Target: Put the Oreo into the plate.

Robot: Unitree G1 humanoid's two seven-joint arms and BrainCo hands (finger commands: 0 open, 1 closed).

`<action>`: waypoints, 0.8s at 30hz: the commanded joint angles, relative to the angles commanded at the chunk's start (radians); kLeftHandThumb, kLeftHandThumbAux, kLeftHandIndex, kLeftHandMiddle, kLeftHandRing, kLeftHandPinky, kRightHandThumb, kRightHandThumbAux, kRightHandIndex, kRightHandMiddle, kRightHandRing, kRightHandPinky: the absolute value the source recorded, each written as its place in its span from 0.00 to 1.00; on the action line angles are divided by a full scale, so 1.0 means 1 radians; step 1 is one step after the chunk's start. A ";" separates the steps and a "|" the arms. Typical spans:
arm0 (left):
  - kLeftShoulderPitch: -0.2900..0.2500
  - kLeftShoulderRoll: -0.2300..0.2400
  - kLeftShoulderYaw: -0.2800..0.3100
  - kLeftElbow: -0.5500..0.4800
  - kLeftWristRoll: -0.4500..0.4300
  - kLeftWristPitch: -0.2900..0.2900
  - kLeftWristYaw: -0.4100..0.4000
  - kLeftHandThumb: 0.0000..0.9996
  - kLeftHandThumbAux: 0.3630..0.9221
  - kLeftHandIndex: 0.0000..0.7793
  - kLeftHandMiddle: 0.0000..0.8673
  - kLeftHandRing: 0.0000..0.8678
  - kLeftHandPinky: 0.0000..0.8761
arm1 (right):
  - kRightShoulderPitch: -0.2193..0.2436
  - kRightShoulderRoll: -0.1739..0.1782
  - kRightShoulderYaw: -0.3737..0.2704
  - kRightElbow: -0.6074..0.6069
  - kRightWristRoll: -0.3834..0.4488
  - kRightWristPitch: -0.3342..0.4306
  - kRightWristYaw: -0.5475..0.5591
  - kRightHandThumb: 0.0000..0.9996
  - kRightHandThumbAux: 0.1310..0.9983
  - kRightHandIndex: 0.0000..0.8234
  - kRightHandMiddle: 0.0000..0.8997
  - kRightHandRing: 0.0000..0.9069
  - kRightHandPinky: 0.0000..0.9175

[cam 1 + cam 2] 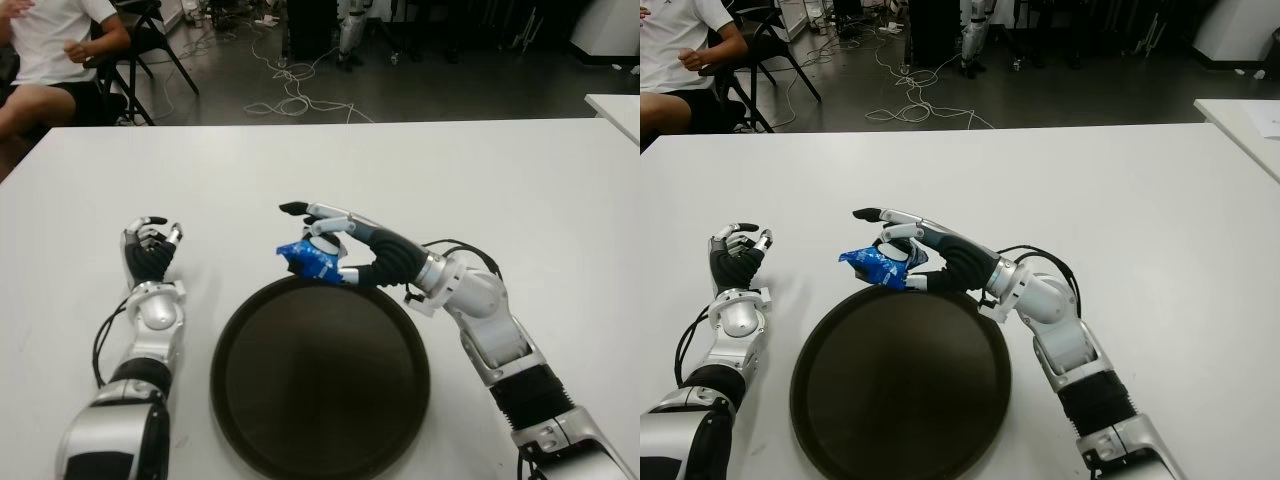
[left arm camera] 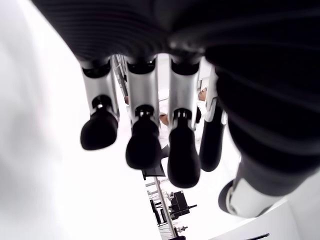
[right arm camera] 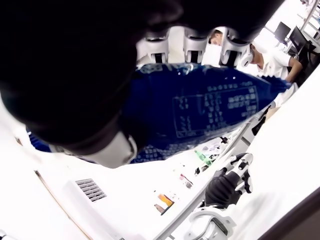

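A blue Oreo packet (image 1: 308,257) is pinched in my right hand (image 1: 335,250), just above the far rim of the round dark plate (image 1: 320,375). The right wrist view shows the packet (image 3: 200,107) filling the space under the curled fingers, thumb pressed against it. The index finger (image 1: 300,209) sticks out straight to the left. My left hand (image 1: 150,248) shows to the left of the plate, fingers curled and holding nothing.
The white table (image 1: 500,180) spreads beyond the plate. A person (image 1: 45,60) sits on a chair past the far left corner. Cables lie on the dark floor (image 1: 290,95) behind the table.
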 joint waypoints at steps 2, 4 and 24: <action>0.000 -0.001 0.003 -0.001 -0.004 -0.001 -0.004 0.70 0.64 0.56 0.86 0.87 0.87 | -0.002 -0.002 0.001 0.000 -0.001 0.001 0.002 0.70 0.69 0.50 0.01 0.00 0.00; 0.000 -0.001 0.004 -0.001 -0.005 -0.002 -0.005 0.70 0.63 0.56 0.86 0.87 0.87 | -0.002 -0.003 0.002 0.000 -0.003 0.002 0.001 0.70 0.69 0.50 0.01 0.00 0.00; 0.001 -0.005 0.014 -0.004 -0.025 -0.006 -0.032 0.70 0.63 0.56 0.85 0.87 0.87 | -0.002 -0.007 0.004 -0.006 -0.014 -0.002 -0.002 0.70 0.69 0.50 0.01 0.00 0.00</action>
